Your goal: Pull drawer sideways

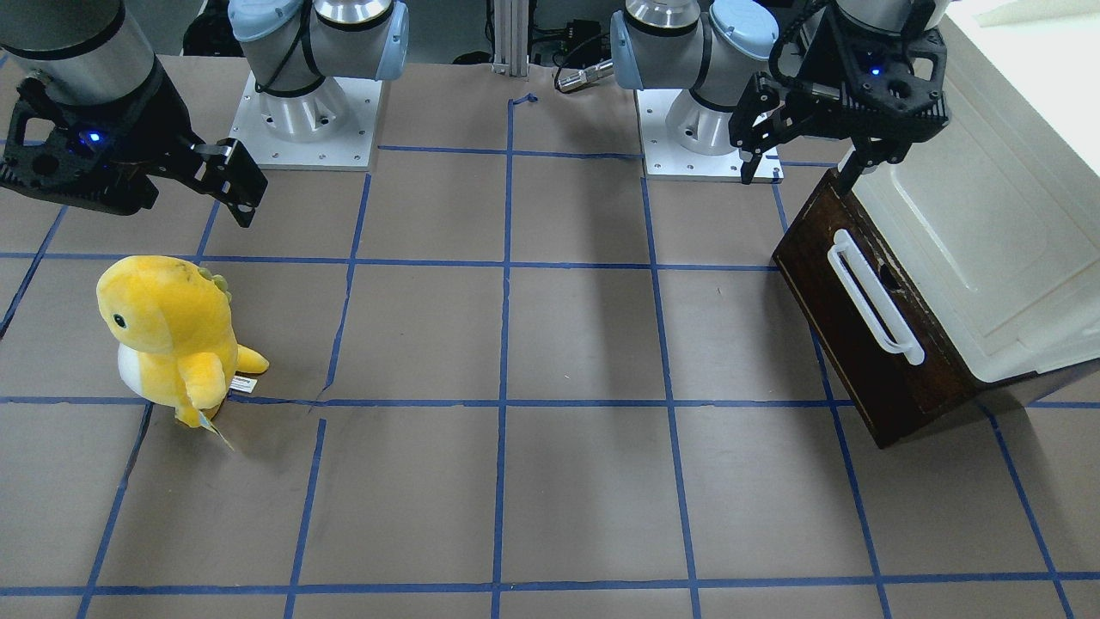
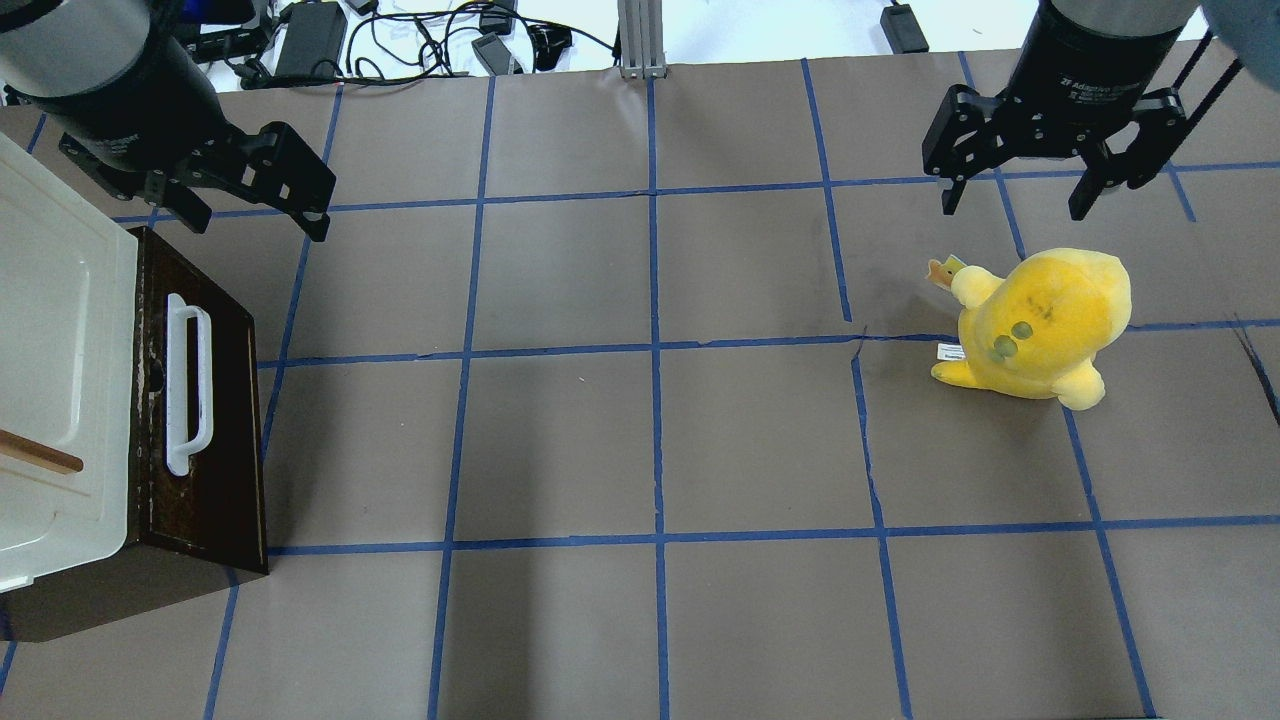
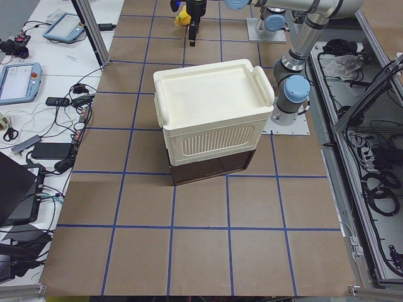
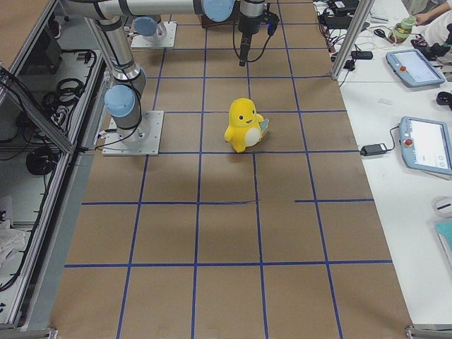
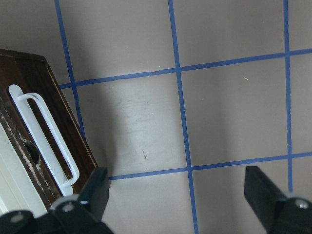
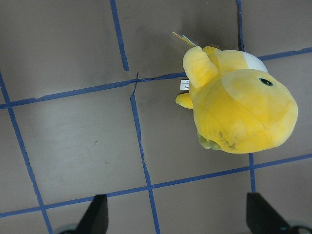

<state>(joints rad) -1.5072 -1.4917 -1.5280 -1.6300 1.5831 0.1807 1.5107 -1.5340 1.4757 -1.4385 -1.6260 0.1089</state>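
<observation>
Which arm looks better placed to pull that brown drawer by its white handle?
The left. The left arm's fingers hang open near the drawer corner, its handle close by. The right arm's fingers hang across the table, by the yellow toy.

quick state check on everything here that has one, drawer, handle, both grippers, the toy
drawer: shut, front against the cream cabinet
white bar handle: free, nothing gripping it
left gripper: open, empty, in the air by the drawer's front
right gripper: open, empty, above the table near the toy
yellow plush toy: upright on the table, untouched
</observation>
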